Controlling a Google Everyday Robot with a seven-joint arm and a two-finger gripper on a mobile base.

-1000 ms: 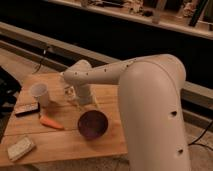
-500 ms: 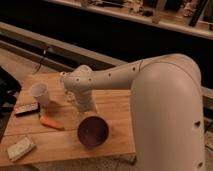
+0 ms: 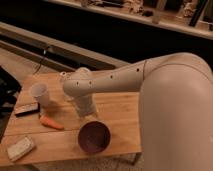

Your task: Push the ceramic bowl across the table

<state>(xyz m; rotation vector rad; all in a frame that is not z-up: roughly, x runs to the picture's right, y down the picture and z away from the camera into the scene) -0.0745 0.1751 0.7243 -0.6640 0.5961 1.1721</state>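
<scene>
Cream-cased gripper [image 3: 86,114] hangs down from the wrist [image 3: 80,90] over the middle of the table [image 3: 122,112], its tip just behind the far rim of the ceramic bowl [image 3: 94,137]; whether it is clenched or released cannot be told, the wrist housing covers it; contact with the rim looks likely, not resolved.

Change over the last second: bowl has been carried through the air toward the near edge of the table, a little further in each view; gripper has followed along the same line; arm [image 3: 125,80] now reaches lower across the frame.

Bowl at present: right of centre, close to the near edge, dark maroon inside turned toward the camera; possibly tipped forward a little, cannot confirm.

Neighbours as they were: white paper cup [image 3: 40,94] upright at the far left; carrot [image 3: 51,122] lying between cup and bowl, apart from both; dark flat object [image 3: 27,108] by the left edge; pale block [image 3: 20,147] at the near-left corner; none caught up in the carry.

Reading for the task: carry is well under way, bowl has crossed a good part of the tabletop's depth; little wood appears left ahead of it; more travel on this line risks sending it over the edge; next move calls for lowering it to the table, or a change of direction.
</scene>
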